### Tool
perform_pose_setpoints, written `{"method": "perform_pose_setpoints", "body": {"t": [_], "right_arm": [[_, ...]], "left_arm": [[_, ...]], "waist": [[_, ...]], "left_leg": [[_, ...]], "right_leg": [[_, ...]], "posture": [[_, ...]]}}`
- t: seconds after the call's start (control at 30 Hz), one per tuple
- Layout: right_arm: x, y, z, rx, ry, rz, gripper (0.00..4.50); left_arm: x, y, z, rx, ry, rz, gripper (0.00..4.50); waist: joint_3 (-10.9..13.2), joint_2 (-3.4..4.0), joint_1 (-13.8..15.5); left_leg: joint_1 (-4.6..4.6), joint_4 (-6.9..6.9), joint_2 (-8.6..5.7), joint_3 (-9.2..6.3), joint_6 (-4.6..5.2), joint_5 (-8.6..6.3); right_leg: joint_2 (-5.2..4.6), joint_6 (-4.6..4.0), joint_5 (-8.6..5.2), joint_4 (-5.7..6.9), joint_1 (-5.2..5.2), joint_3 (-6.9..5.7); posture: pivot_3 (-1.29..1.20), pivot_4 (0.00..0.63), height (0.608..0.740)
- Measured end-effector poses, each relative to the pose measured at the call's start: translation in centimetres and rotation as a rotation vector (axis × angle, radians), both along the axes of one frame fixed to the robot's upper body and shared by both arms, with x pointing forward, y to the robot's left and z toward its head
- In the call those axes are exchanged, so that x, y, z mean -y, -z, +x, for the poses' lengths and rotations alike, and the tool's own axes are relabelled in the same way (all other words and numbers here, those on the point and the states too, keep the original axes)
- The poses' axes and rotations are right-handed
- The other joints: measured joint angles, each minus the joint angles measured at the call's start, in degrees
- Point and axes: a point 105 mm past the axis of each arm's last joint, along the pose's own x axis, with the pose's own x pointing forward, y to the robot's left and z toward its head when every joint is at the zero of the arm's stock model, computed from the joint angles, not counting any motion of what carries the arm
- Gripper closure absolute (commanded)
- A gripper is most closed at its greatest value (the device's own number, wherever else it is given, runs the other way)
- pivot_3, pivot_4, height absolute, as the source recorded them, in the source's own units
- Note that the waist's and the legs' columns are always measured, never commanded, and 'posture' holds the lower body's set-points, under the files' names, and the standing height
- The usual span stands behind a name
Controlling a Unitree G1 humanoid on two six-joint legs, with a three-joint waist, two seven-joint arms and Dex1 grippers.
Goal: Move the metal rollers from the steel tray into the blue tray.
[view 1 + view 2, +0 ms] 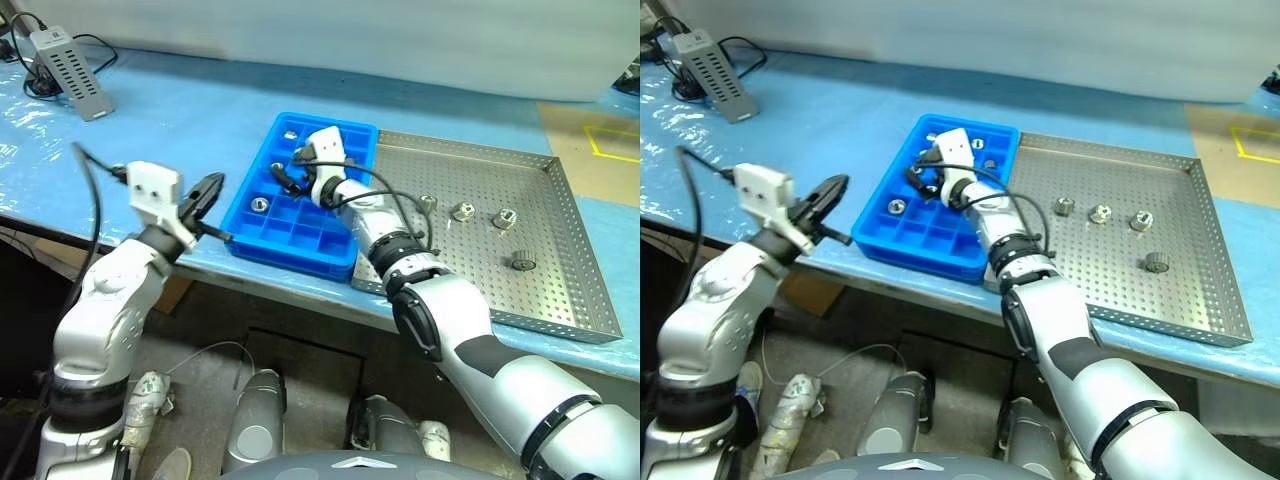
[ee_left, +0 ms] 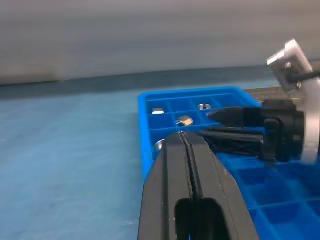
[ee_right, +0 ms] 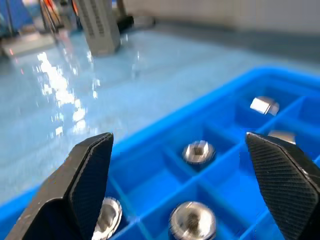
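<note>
Right gripper (image 1: pixel 287 168) over the blue tray (image 1: pixel 262 228), jaws spread wide and holding nothing.

Four metal rollers (image 1: pixel 462 211) lie on the steel tray (image 1: pixel 560 290), which touches the blue tray's right side on the desk (image 1: pixel 190 120); several more sit in the blue tray's compartments. The left gripper (image 1: pixel 208 190) hovers just off the blue tray's left edge, jaws pressed together, empty.

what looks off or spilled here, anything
Nothing stands out. The blue tray sits flat beside the steel tray, rollers lie inside the trays, none spilled on the table.
</note>
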Motion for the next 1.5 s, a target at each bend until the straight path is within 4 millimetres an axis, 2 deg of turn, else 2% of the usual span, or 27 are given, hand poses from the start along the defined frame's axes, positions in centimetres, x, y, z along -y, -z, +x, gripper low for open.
{"method": "perform_pose_setpoints", "body": {"t": [0.07,0.13,0.23,0.33,0.43,0.5,0.57,0.67,0.77,0.93,1.07,1.2,1.3,1.5], "right_arm": [[2.1,-1.8,-0.3,0.070,0.000,0.049,0.13],[3.5,-2.1,-0.9,0.089,-0.005,0.074,0.13],[6.5,-1.7,-2.2,0.088,0.024,0.071,0.13],[10.4,-1.0,-4.2,0.089,0.075,0.016,0.13],[13.6,-0.6,-6.7,0.079,0.119,-0.038,0.13],[15.8,0.0,-9.1,0.070,0.158,-0.086,0.13],[17.1,0.7,-10.6,0.039,0.196,-0.104,0.13],[17.8,0.6,-13.0,0.013,0.254,-0.101,0.13],[17.8,0.2,-14.2,0.010,0.306,-0.101,0.13],[17.4,1.7,-16.3,-0.062,0.370,-0.090,0.13],[17.5,2.9,-18.2,-0.112,0.417,-0.096,0.13],[18.1,3.1,-18.6,-0.120,0.457,-0.097,0.08],[18.5,3.0,-18.6,-0.117,0.487,-0.098,0.08],[18.9,3.4,-19.3,-0.129,0.527,-0.112,0.08]], "left_arm": [[1.2,0.2,1.6,-0.010,0.051,-0.021,4.50],[1.7,0.4,2.8,-0.014,0.076,-0.029,4.50],[3.0,0.2,4.5,-0.013,0.136,-0.056,4.50],[5.1,-0.4,6.3,-0.005,0.232,-0.061,4.50],[6.6,-0.6,7.7,-0.001,0.296,-0.051,4.50],[9.0,-0.3,8.2,-0.011,0.369,-0.050,4.50],[10.3,0.3,8.8,-0.036,0.409,-0.038,4.50],[12.4,0.4,9.7,-0.064,0.467,-0.017,4.50],[13.9,1.1,10.4,-0.098,0.476,0.025,4.50],[13.3,4.4,11.4,-0.203,0.391,0.101,4.50],[12.8,5.1,12.1,-0.244,0.313,0.141,4.50],[13.6,4.8,12.2,-0.244,0.311,0.141,3.63],[14.3,4.8,12.1,-0.245,0.318,0.145,2.59],[13.6,5.9,12.6,-0.271,0.215,0.232,0.48]], "waist": [[-0.01,-0.02,-0.54],[-0.03,-0.06,-1.80],[-0.05,-0.08,-3.69],[-0.05,-0.09,-5.34],[-0.07,-0.10,-7.79],[-0.10,-0.06,-9.06],[-0.10,-0.05,-10.45],[-0.13,-0.01,-13.05],[-0.16,0.03,-15.43],[-0.18,0.07,-19.12],[-0.18,0.06,-21.19],[-0.19,0.07,-23.79],[-0.19,0.07,-25.95],[-0.19,0.08,-29.88]], "left_leg": [[0.00,0.12,0.00,0.02,-0.10,0.07],[-0.01,0.26,0.00,0.03,0.00,0.01],[-0.04,0.35,-0.01,0.07,0.15,-0.07],[-0.02,0.37,-0.05,0.13,0.30,-0.15],[0.02,0.38,-0.07,0.21,0.46,-0.24],[0.05,0.36,-0.06,0.27,0.68,-0.34],[0.09,0.38,-0.05,0.35,1.11,-0.43],[0.11,0.42,-0.05,0.48,1.31,-0.54],[0.29,0.59,-0.05,0.59,1.55,-0.70],[0.40,0.66,-0.11,0.64,1.62,-0.96],[0.10,0.87,-0.23,0.62,2.11,-1.08],[-0.01,0.92,-0.49,0.60,2.46,-1.29],[-0.22,1.19,-0.63,0.60,2.87,-1.57],[-0.69,1.81,-0.55,0.50,3.16,-1.91]], "right_leg": [[0.01,0.03,0.02,-0.01,0.07,0.03],[0.02,0.23,0.14,0.00,0.11,0.08],[0.02,0.28,0.17,-0.04,0.13,0.12],[0.03,0.29,0.18,-0.13,0.19,0.23],[0.03,0.30,0.19,-0.25,0.22,0.33],[0.04,0.25,0.16,-0.37,0.30,0.39],[0.05,0.10,0.06,-0.53,0.33,0.44],[0.05,0.13,0.09,-0.77,0.35,0.55],[0.05,0.13,0.10,-0.88,0.63,0.62],[0.04,0.14,0.08,-1.14,0.91,0.63],[-0.04,0.16,0.09,-1.39,0.91,0.60],[-0.21,0.31,0.19,-1.94,1.14,0.56],[-0.37,0.31,0.19,-2.11,1.18,0.56],[-0.42,0.35,0.19,-2.21,1.18,0.29]], "posture": [[0.01,0.150,0.740],[-0.07,0.150,0.740],[-0.22,0.150,0.740],[-0.30,0.150,0.740],[-0.47,0.150,0.740],[-0.53,0.150,0.740],[-0.60,0.150,0.740],[-0.68,0.150,0.740],[-0.72,0.150,0.740],[-0.82,0.150,0.740],[-0.85,0.150,0.740],[-0.89,0.150,0.740],[-0.91,0.150,0.740],[-0.94,0.150,0.740]]}}
